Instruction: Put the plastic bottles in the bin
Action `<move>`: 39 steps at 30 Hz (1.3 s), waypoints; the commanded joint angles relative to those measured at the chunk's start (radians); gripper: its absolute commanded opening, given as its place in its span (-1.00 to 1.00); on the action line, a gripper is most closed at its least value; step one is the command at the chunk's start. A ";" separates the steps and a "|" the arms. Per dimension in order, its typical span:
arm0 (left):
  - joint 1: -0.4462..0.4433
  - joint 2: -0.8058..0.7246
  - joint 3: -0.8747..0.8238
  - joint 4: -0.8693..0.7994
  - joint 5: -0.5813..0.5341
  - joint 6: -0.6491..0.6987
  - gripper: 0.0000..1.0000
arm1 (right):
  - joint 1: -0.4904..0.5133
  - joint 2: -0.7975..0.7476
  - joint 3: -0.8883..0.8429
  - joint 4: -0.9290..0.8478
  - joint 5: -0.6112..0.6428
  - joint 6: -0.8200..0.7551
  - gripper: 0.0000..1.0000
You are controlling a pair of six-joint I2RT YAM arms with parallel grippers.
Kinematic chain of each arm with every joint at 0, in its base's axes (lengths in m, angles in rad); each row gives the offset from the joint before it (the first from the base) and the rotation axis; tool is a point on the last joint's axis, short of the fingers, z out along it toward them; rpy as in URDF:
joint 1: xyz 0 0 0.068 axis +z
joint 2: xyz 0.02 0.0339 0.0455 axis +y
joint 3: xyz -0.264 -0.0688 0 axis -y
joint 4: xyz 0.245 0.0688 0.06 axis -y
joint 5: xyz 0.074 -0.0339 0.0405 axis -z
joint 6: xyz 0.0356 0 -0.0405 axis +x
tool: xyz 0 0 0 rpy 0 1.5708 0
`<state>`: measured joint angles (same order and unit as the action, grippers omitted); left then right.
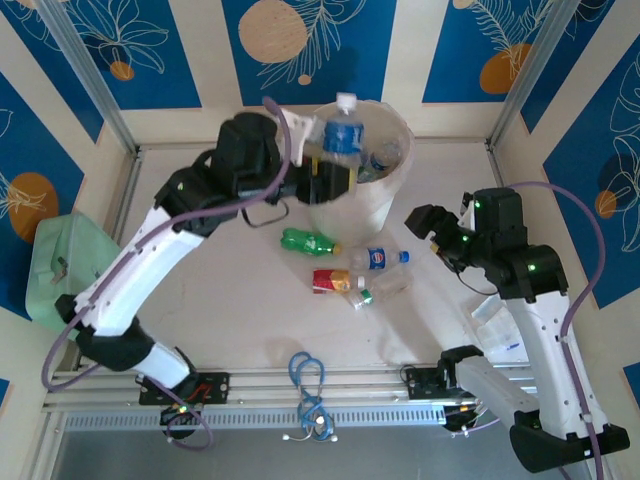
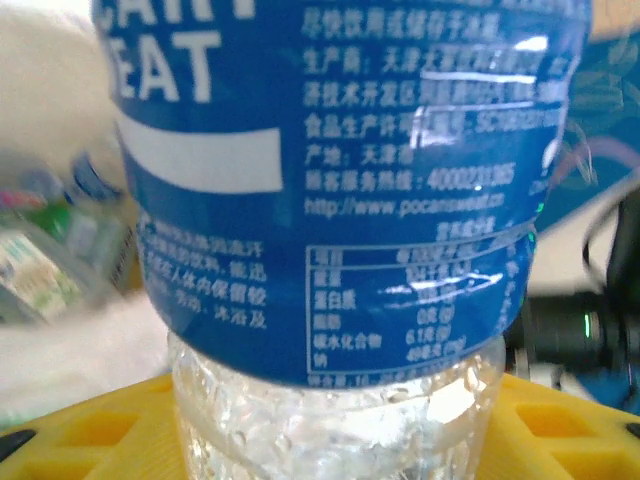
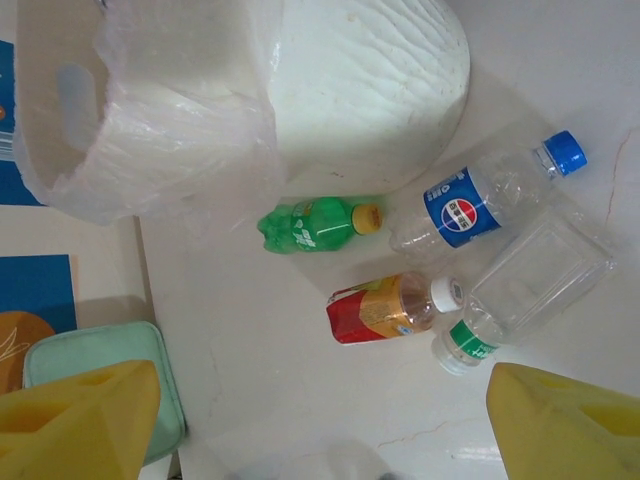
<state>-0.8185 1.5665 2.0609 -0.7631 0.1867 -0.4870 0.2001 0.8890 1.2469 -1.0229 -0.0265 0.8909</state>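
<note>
Bottle with a blue label stands up straight over the bin, at the far side of the counter. The left fingers grip it. Four more bottles lie on the near side of the bin. The right fingers are open, holding nothing.

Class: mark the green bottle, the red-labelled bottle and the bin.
green bottle (image 3: 310,226), right wrist view, middle of its body
red-labelled bottle (image 3: 370,312), right wrist view, on its label
bin (image 1: 375,205), top external view, outer wall
</note>
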 commanded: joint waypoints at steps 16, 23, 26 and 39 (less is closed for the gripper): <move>0.136 0.484 0.466 -0.176 -0.085 -0.117 0.43 | 0.024 -0.029 -0.063 -0.036 0.027 0.025 0.70; 0.133 0.405 0.385 -0.183 -0.120 -0.101 0.69 | 0.022 0.003 -0.058 -0.084 0.085 0.034 0.72; 0.130 0.325 0.331 -0.167 -0.141 -0.088 0.69 | 0.023 0.028 -0.087 -0.090 0.095 0.056 0.72; 0.197 -0.239 -0.406 0.168 -0.121 -0.137 1.00 | 0.060 0.142 -0.235 0.019 0.089 0.147 0.76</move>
<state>-0.6579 1.3754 1.7687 -0.7120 0.0376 -0.5819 0.2527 1.0187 1.0321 -1.0340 0.0536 0.9924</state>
